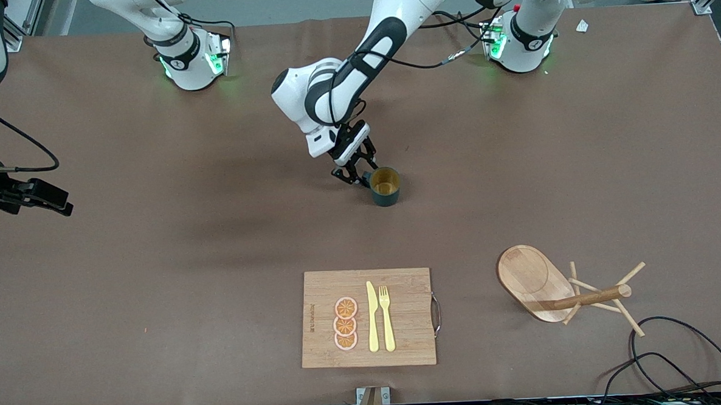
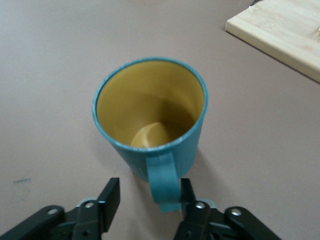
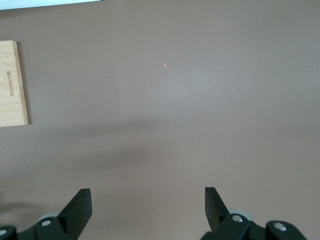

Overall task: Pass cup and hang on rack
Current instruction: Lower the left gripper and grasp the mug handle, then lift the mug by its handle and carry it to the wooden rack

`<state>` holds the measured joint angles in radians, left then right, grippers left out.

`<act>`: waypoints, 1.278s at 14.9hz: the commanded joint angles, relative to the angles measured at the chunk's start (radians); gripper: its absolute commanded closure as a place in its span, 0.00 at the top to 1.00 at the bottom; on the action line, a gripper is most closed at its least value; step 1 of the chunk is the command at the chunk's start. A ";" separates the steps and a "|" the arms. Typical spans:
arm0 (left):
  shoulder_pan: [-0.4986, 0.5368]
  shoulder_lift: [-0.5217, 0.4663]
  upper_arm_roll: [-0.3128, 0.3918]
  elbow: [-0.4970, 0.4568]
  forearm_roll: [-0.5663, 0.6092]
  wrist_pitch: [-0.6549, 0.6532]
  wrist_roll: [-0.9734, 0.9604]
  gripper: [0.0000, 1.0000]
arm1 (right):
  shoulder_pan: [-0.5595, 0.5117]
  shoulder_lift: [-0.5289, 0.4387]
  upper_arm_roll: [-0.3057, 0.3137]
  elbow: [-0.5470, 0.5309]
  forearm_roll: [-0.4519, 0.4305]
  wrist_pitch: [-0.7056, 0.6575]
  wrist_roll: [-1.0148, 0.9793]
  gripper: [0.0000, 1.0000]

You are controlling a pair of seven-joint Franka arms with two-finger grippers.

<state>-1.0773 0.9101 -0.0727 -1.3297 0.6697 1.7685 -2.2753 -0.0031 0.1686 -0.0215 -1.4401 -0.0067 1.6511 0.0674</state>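
The dark teal cup [image 1: 386, 186] with its mustard-yellow inside stands upright on the brown table, near the middle. My left gripper [image 1: 359, 177] is low beside it, on the side toward the right arm's end. In the left wrist view the cup [image 2: 150, 115] turns its loop handle [image 2: 162, 180] toward my left gripper [image 2: 150, 189], which is open. The handle sits between the jaws, against one finger [image 2: 186, 192], with a gap to the other finger [image 2: 112, 195]. The wooden rack [image 1: 537, 283] stands nearer the front camera, toward the left arm's end. My right gripper [image 1: 62, 207] waits open over the right arm's end, its jaws [image 3: 148, 202] holding nothing.
A wooden cutting board [image 1: 400, 286] with orange slices, a yellow knife and a yellow fork lies nearer the front camera than the cup; a part of the board shows in each wrist view [image 2: 285, 30] [image 3: 12, 82]. Black cables [image 1: 677, 359] lie by the rack at the table's front corner.
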 commanded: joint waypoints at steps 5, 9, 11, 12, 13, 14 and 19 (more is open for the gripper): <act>-0.024 0.026 0.004 0.024 0.018 -0.009 -0.001 0.29 | -0.014 -0.041 0.015 -0.040 -0.021 0.010 -0.005 1.00; -0.024 0.016 0.004 0.024 0.019 -0.009 0.002 0.11 | -0.014 -0.043 0.015 -0.042 -0.021 0.015 -0.005 1.00; -0.024 0.015 0.004 0.024 0.021 -0.011 0.003 0.10 | -0.012 -0.043 0.017 -0.042 -0.021 0.016 -0.005 1.00; -0.024 0.013 0.004 0.023 0.022 -0.012 0.005 0.09 | -0.012 -0.043 0.017 -0.042 -0.021 0.013 -0.005 1.00; -0.024 0.012 0.004 0.023 0.024 -0.014 0.005 0.07 | -0.012 -0.043 0.017 -0.043 -0.021 0.009 -0.005 1.00; -0.024 0.006 0.004 0.024 0.024 -0.015 0.008 0.04 | -0.011 -0.043 0.017 -0.043 -0.021 0.006 -0.005 1.00; -0.012 -0.078 0.004 0.024 0.005 -0.018 0.083 0.00 | -0.009 -0.041 0.018 -0.043 -0.019 0.004 -0.005 1.00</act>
<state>-1.0930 0.8897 -0.0720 -1.2951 0.6729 1.7676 -2.2299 -0.0029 0.1615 -0.0159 -1.4409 -0.0067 1.6484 0.0674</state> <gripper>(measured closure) 0.797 0.000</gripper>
